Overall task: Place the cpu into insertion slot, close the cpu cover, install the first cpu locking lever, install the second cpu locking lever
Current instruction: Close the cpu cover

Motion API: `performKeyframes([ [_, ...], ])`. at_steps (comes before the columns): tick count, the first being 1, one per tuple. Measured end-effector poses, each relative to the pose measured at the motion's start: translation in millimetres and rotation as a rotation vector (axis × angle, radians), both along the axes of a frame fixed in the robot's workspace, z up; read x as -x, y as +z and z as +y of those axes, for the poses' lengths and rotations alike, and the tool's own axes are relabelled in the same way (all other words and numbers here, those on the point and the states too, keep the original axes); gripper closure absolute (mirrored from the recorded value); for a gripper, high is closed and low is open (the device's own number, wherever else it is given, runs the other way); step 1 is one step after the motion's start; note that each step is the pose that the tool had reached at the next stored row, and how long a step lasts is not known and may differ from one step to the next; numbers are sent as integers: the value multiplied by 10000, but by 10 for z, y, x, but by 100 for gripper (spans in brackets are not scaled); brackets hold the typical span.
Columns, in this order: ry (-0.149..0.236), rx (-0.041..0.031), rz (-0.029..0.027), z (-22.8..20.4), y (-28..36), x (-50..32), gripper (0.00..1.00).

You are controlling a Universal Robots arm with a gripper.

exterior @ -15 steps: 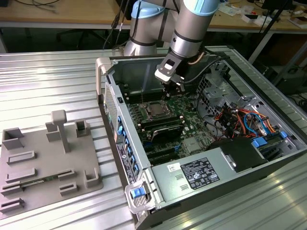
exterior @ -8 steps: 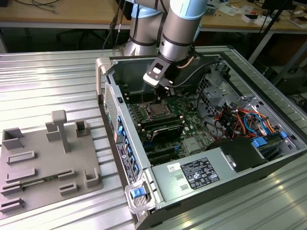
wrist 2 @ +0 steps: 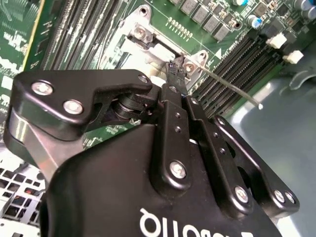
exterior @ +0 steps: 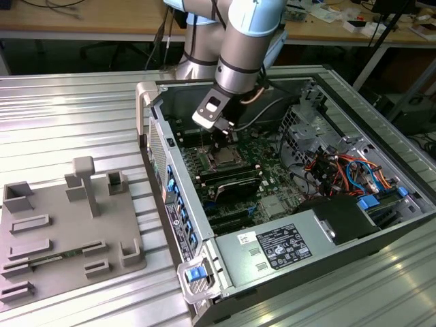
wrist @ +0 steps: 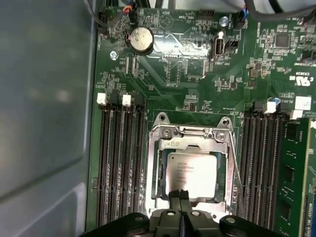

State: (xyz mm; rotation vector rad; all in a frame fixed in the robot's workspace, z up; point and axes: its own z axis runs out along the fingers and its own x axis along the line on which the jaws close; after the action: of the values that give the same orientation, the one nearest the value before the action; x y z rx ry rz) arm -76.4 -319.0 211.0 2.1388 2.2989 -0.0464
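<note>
Already: cpu [wrist: 192, 170] seated, cover [wrist: 190, 132] down over it. Lever [wrist 2: 232, 89] juts free, looks unlatched. Gripper [wrist: 180, 193] pinched closed, empty, tip at cover's edge.

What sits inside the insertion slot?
The flat square silver cpu, framed by the silvery metal cpu cover. The black tool hides one edge; anything under the cpu is covered.

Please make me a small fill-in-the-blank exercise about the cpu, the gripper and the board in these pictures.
1. The cpu lies in the insertion ___.
2. The fingers of the gripper are ___, not open.
3. The motherboard is ___ in colour.
Missing words: slot; shut; green.
</note>
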Motion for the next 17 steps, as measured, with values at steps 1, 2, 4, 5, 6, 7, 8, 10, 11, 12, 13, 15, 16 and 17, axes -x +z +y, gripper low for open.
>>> performKeyframes([
  [1,2,0,2,0,-17,4,89],
  [2,8,0,4,0,-35,10,89],
  [4,23,1,6,-1,-45,14,89],
  [5,28,1,6,-1,-45,15,89],
  [6,30,0,6,0,-45,16,89],
  [7,32,0,6,0,-44,17,89],
  [8,34,-1,5,0,-36,18,89],
  [10,36,0,5,0,6,18,89],
  [11,39,-1,5,0,18,18,89],
  [12,40,-2,4,0,18,18,89],
  [13,44,-2,4,0,18,15,89],
  [15,55,1,4,0,19,-13,89],
  [16,63,-1,4,0,18,-39,89],
  [17,68,0,4,0,18,-56,89],
])
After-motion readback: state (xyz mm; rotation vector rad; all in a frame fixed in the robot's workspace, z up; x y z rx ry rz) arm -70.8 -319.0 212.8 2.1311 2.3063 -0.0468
